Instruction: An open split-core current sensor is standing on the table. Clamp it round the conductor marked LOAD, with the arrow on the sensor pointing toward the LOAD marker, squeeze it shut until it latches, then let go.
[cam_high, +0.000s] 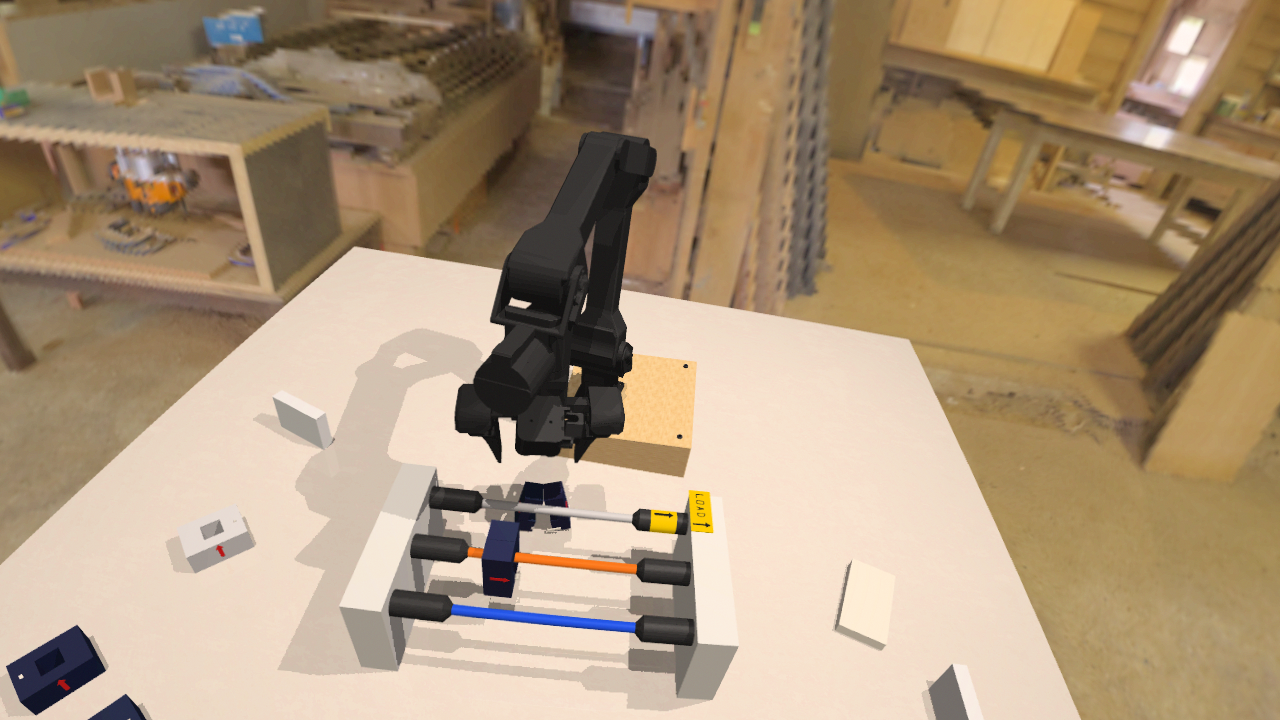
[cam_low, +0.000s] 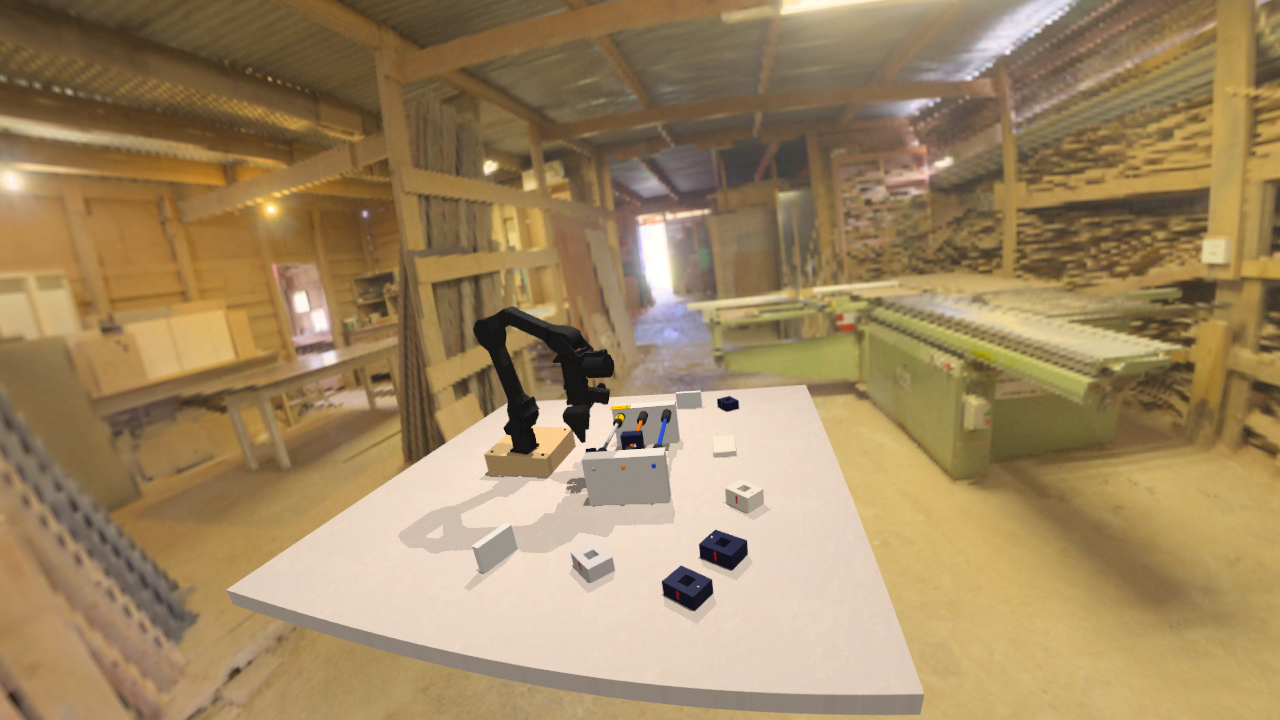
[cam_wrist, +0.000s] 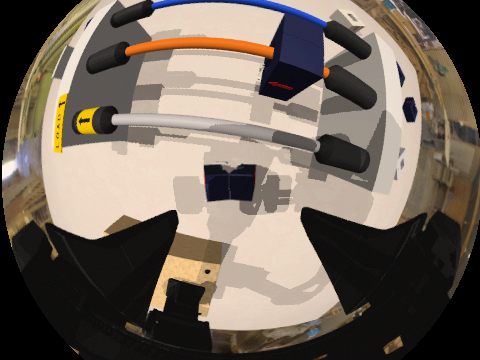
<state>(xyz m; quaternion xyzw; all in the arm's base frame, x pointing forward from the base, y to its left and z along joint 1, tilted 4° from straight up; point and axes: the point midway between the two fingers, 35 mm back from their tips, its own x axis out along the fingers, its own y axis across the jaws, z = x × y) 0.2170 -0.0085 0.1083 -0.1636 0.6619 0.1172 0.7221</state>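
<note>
The open dark-blue split-core sensor (cam_high: 534, 514) (cam_wrist: 227, 186) stands on the table, its two halves spread at the top, on the arm-base side of the grey-white LOAD conductor (cam_high: 599, 514) (cam_wrist: 200, 122). In the top view that conductor crosses in front of it. The yellow LOAD marker (cam_high: 700, 511) (cam_wrist: 60, 123) is on the right-hand post in the top view. Red edges show on the sensor; its arrow cannot be read. My gripper (cam_high: 537, 456) (cam_wrist: 240, 216) is open and empty, pointing down above the sensor, which appears between and beyond the fingertips in the wrist view.
A closed dark-blue sensor (cam_high: 499, 559) (cam_wrist: 295, 57) sits round the orange conductor (cam_high: 581, 563). The blue conductor (cam_high: 541, 618) runs parallel, farther from the base. Two posts (cam_high: 366, 573) (cam_low: 626, 479) hold the conductors. White and dark-blue blocks (cam_low: 592, 563) (cam_low: 723, 548) and upright plates (cam_high: 301, 419) stand around.
</note>
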